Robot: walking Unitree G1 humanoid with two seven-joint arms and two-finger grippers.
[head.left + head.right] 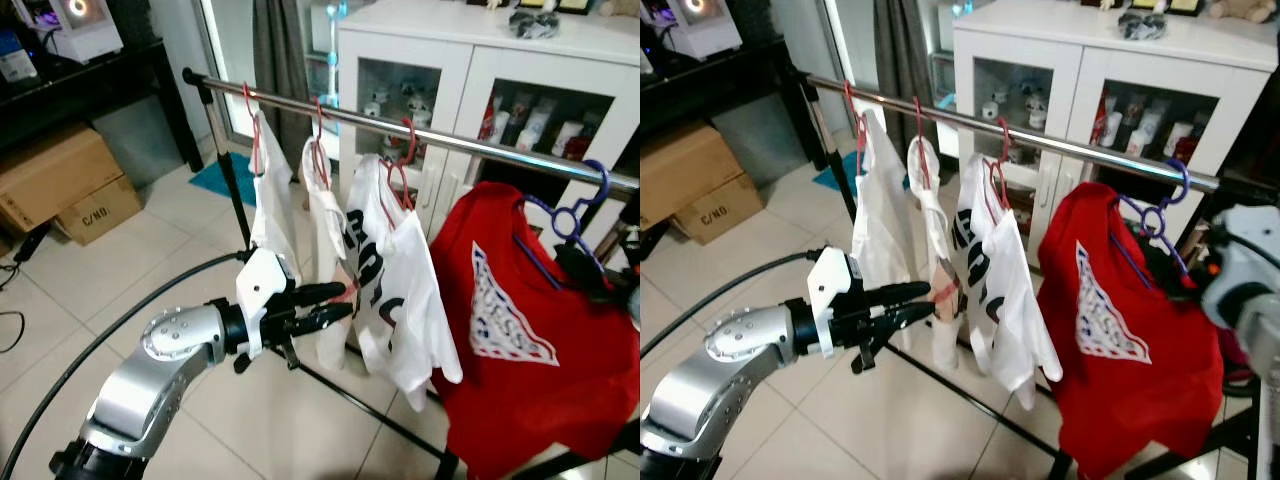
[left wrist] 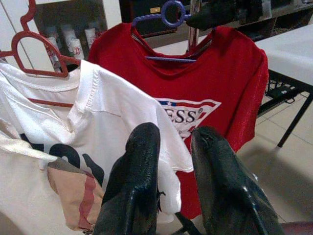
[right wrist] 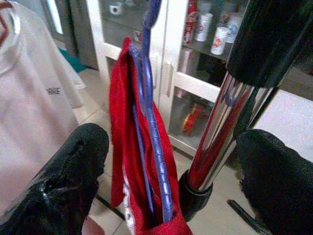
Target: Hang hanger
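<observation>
A blue hanger [image 1: 566,216] carries a red T-shirt [image 1: 510,340], and its hook sits over the chrome rail [image 1: 470,145] near the rail's right end. My right gripper [image 3: 173,144] is open right beside it; its black fingers [image 3: 73,166] stand wide apart on either side of the hanger [image 3: 151,122] and the rack's upright post [image 3: 220,132], gripping neither. My left gripper [image 1: 345,300] reaches forward at mid height in front of the white shirts, its fingers [image 2: 137,186] slightly apart and empty.
Three white T-shirts on red hangers [image 1: 395,180] fill the rail's left and middle. A white glass-door cabinet [image 1: 470,70] stands behind the rack. Cardboard boxes [image 1: 60,185] sit at the left, a black cable [image 1: 100,340] curves over the tiled floor, and the rack's base bar [image 1: 390,425] runs low.
</observation>
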